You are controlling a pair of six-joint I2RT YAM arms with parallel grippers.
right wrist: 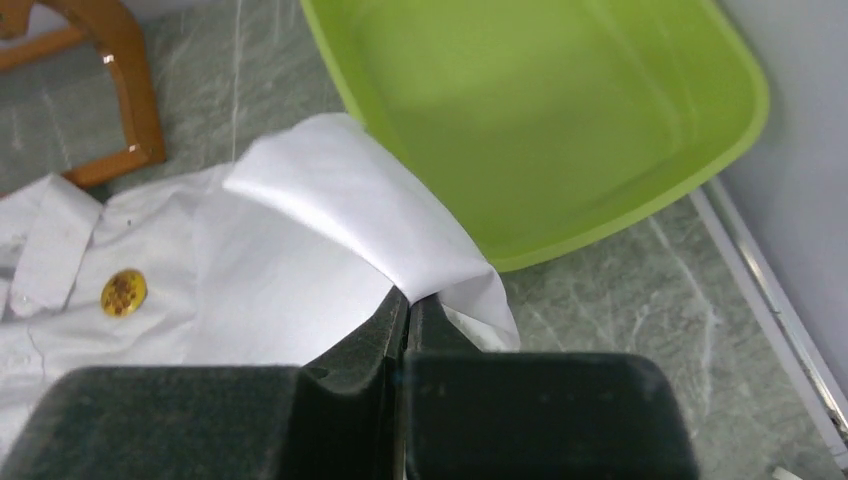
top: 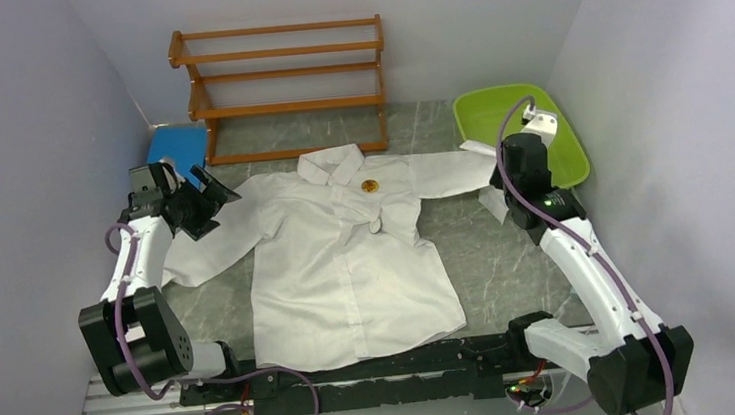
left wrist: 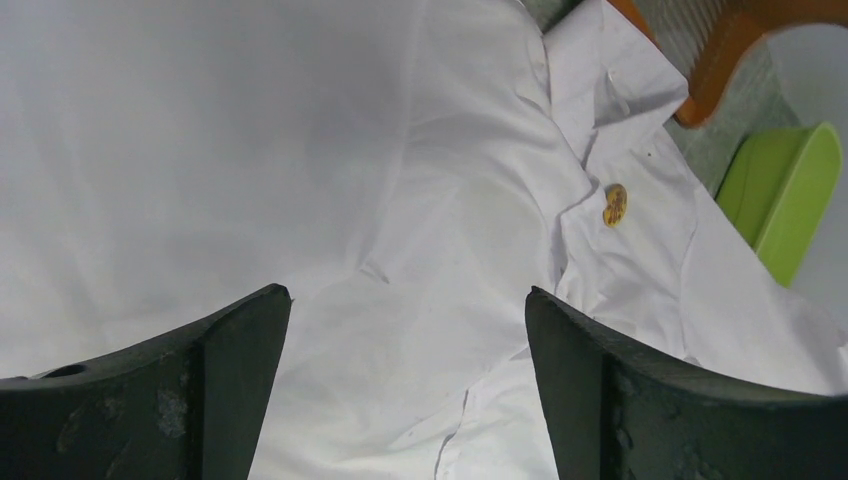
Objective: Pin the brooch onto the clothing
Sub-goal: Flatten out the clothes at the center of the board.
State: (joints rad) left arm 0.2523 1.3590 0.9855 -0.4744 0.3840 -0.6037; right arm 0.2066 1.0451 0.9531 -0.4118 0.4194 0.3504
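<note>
The white long-sleeved shirt [top: 348,259] lies spread flat, collar toward the rack. A round gold brooch [top: 370,184] sits on its chest just right of the collar; it also shows in the left wrist view [left wrist: 614,204] and the right wrist view [right wrist: 123,292]. My left gripper [top: 210,196] is open and empty, hovering above the shirt's left sleeve [left wrist: 200,150]. My right gripper [top: 501,178] is shut on the shirt's right sleeve [right wrist: 350,215], pinching a fold of the hem at the fingertips [right wrist: 398,312] next to the green bin.
A lime green bin [top: 523,132] stands at the back right, its rim touching the held sleeve. A wooden rack [top: 283,86] stands at the back centre. A blue object [top: 175,146] lies at the back left. Grey walls close in on both sides.
</note>
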